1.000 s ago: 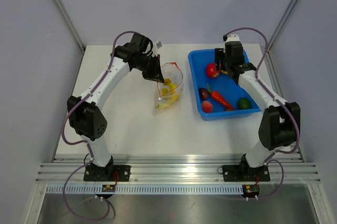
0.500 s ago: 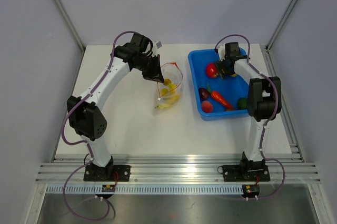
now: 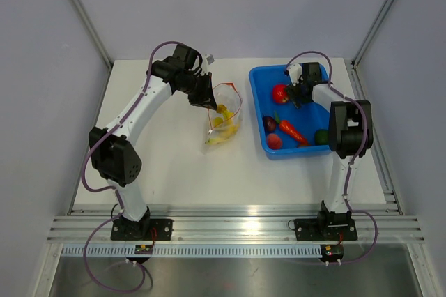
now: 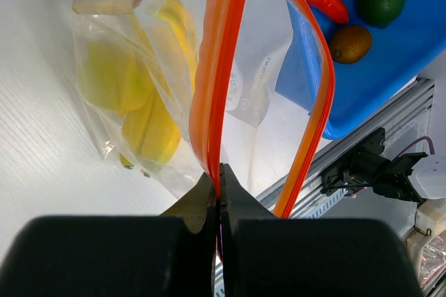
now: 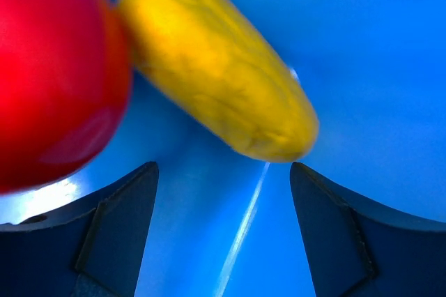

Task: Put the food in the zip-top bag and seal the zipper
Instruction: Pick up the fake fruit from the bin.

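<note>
Orange zipper strip (image 4: 212,67) is pinched tight in the left gripper (image 4: 217,180), jaws fully closed on one side of it, so the zip-top bag (image 4: 261,60) hangs with its mouth gaping. Banana (image 4: 157,119) is already inside the bag, whose bottom rests on the white table (image 3: 174,164). Right gripper (image 5: 223,169) is spread wide down in the blue bin (image 5: 362,46), holding nothing, just above a yellow fruit (image 5: 216,95) that touches the red tomato (image 5: 49,74).
</note>
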`<act>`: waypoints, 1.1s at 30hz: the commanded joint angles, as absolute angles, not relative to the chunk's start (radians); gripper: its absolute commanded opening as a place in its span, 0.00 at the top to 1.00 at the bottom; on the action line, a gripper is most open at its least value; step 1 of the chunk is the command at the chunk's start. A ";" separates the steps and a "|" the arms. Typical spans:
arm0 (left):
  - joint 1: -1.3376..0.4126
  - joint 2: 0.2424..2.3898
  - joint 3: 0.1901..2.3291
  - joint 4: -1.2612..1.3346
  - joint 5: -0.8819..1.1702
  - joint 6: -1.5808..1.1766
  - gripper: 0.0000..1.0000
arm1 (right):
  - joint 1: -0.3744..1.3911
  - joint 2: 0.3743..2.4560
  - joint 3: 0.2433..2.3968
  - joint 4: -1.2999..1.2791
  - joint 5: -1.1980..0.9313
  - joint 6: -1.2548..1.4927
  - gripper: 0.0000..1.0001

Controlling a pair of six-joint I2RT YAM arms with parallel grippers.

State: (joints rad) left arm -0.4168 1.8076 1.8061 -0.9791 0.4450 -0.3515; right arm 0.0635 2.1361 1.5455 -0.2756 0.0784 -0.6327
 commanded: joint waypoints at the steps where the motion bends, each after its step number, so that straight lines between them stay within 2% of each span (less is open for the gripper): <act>1: -0.411 1.786 1.836 -0.962 0.474 -0.364 1.00 | 0.064 2.051 1.499 -0.203 0.005 -0.686 0.16; 5: -0.413 1.792 1.835 -0.956 0.485 -0.368 1.00 | 0.061 2.020 1.463 -0.141 -0.067 -0.758 0.16; 22: -0.413 1.824 1.856 -0.985 0.483 -0.348 1.00 | 0.037 2.161 1.643 -0.172 -0.152 -0.841 0.11; 29: -0.413 1.841 1.856 -0.983 0.486 -0.351 1.00 | 0.018 2.200 1.611 -0.166 -0.250 -0.778 0.12; 33: -0.413 1.842 1.855 -0.980 0.488 -0.351 1.00 | 0.015 2.200 1.617 -0.190 -0.268 -0.764 0.16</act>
